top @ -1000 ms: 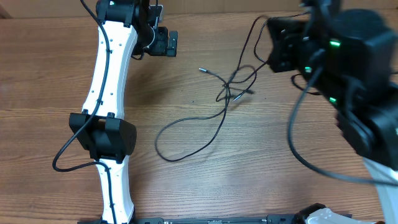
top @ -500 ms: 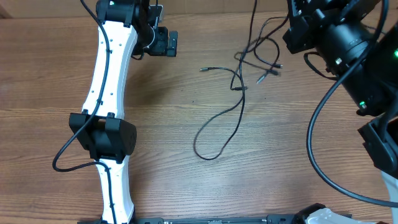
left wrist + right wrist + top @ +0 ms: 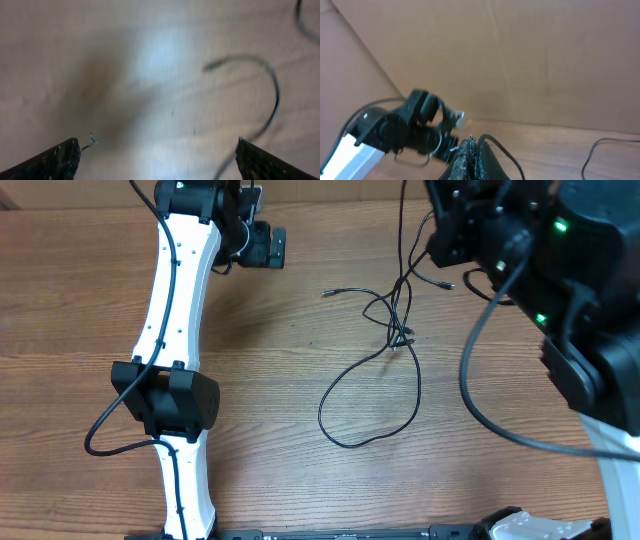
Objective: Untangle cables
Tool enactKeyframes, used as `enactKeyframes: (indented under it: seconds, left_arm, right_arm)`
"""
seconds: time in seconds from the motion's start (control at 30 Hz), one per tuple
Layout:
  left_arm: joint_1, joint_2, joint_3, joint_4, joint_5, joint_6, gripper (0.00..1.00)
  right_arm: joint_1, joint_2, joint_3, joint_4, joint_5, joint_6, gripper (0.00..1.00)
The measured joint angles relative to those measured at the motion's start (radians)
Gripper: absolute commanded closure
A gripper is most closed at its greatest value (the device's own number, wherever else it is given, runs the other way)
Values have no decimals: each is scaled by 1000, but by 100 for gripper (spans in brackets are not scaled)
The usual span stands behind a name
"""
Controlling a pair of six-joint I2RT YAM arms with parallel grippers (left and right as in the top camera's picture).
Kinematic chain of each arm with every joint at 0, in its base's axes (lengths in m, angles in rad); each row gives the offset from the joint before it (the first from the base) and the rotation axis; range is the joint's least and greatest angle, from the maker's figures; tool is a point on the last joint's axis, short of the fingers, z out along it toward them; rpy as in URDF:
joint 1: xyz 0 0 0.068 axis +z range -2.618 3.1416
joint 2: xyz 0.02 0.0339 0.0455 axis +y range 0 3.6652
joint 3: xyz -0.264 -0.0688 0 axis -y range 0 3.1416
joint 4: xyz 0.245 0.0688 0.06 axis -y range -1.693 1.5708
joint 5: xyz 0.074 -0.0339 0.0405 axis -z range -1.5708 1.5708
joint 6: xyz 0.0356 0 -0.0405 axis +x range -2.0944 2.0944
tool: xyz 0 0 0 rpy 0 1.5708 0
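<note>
The thin black cables (image 3: 400, 320) lie knotted right of the table's middle, with one long loop (image 3: 365, 405) trailing toward the front and a plug end (image 3: 327, 292) pointing left. A strand rises from the knot to the top edge (image 3: 404, 220), under my raised right arm (image 3: 540, 260). In the right wrist view my right gripper (image 3: 472, 152) is shut on a black cable strand (image 3: 502, 147) that curls out of its tips, high above the table. My left gripper (image 3: 265, 246) is at the back left, open and empty (image 3: 157, 160); a blurred cable end (image 3: 270, 95) lies ahead of it.
The white left arm (image 3: 175, 330) runs from the front edge to the back left, with its own black wiring. The right arm fills the right side of the overhead view. A cardboard wall (image 3: 520, 50) stands behind the table. Another black cord (image 3: 592, 150) lies at the far right.
The right arm has pulled the cables up and to the right. The knot shifted right and the long loop slid right across the table. The left arm has not moved.
</note>
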Motion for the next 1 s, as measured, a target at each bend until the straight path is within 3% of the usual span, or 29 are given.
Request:
enactKeyframes:
  seconds: [0.13,0.3,0.4,0.57,0.77,1.0]
  left_arm:
    - [0,0,0,32,21,-9,1]
    - [0,0,0,6,207,34,0]
    - [0,0,0,-28,479,240,1]
    - [-21,0,0,-46,705,467,0]
    - [-101,0,0,-44,791,628,0]
    - [-184,0,0,10,819,685,1]
  right_arm:
    - [0,21,0,0,-26,0,96]
    - [0,22,0,18,-12,0,96]
    - [0,22,0,23,-5,0,96]
    - [0,22,0,23,-5,5,96]
    - [0,22,0,12,-47,20,96]
    - [0,22,0,-11,-79,26,96]
